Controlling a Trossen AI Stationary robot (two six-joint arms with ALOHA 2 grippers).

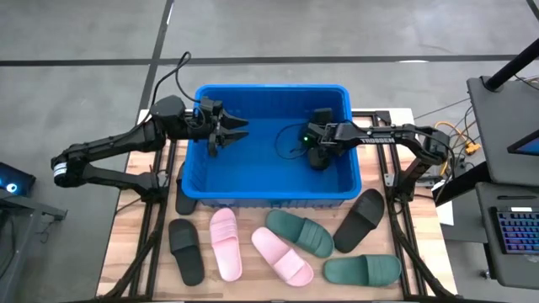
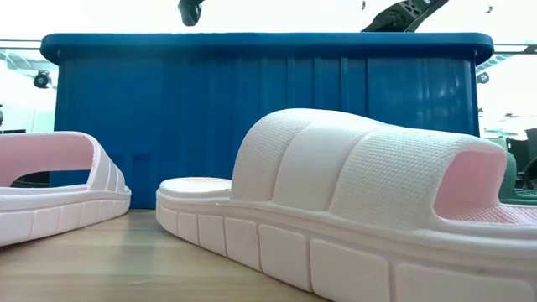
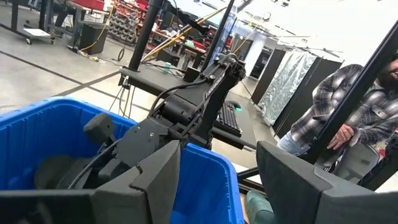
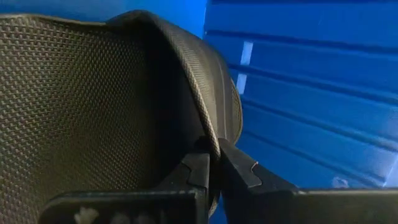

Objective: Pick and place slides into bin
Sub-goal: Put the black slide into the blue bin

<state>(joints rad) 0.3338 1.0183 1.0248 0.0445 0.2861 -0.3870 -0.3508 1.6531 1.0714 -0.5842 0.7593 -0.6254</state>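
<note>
The large blue rectangular plastic bin (image 2: 268,117) has smooth, slightly glossy ribbed walls. The light pink foam slide (image 2: 352,210) shows a matt, finely pebbled strap and a block-grooved sole edge. The black foam slide (image 4: 93,93) carries a matt dotted texture. The bench (image 2: 126,260) is pale wood with visible grain.

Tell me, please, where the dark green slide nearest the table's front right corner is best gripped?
I'd pinch the wide strap of that green slide, coming straight down from above: it lies flat, sole down, and the arched strap leaves a gap for one finger. The right pincer, now over the bin, seems nearest.
</note>
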